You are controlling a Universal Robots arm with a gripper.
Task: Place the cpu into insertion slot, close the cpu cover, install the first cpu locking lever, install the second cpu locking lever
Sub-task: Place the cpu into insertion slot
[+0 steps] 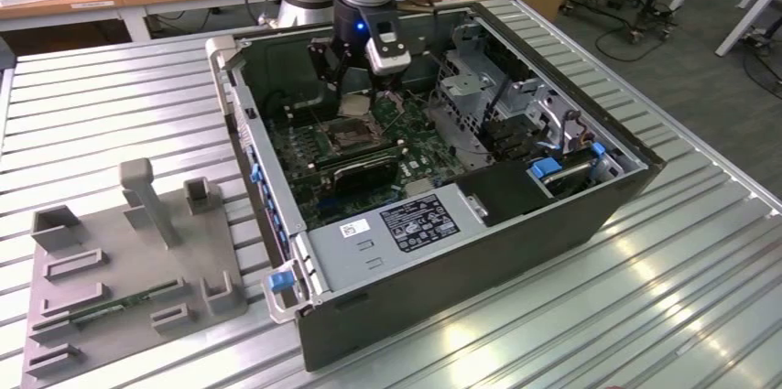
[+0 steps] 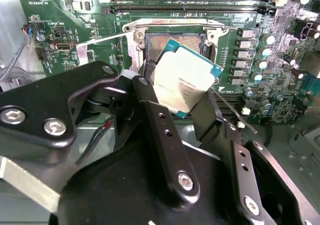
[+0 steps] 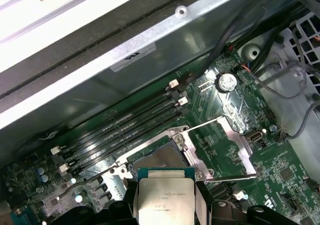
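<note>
Item: cpu placement, first step of four, in hand. Gripper (image 2: 180, 101): seen inside the open case (image 1: 611, 215), its fingers (image 3: 202, 201) closed about halfway on two opposite edges of the cpu (image 3: 165, 200), which is thus held and not yet seated. Cpu: pale metal face turned to both wrist views, carried roughly flat in the first wrist view but turned somewhat askew to the slot in the second. In the exterior view it is seen as a small pale square (image 1: 355, 103) under the arm's end. Slot (image 3: 156, 160): bare and dark within its silvery rim on the green board (image 3: 280, 185), just beyond the cpu's leading edge. The cpu appears to hang apart from it – though the gap cannot be judged surely from these angles. Cover (image 3: 239, 141): swung fully open and laid back on the board beside the slot, its window showing green board through it. Lever (image 3: 95, 177): a thin rod, released and lying clear on the other side of the slot. Steps two to four are judged not begun. The seating is judged to call for the cpu to be squared to the rim, centred over the slot, and brought down level – no tilt, no sliding across the contacts – before it is let go.
</note>
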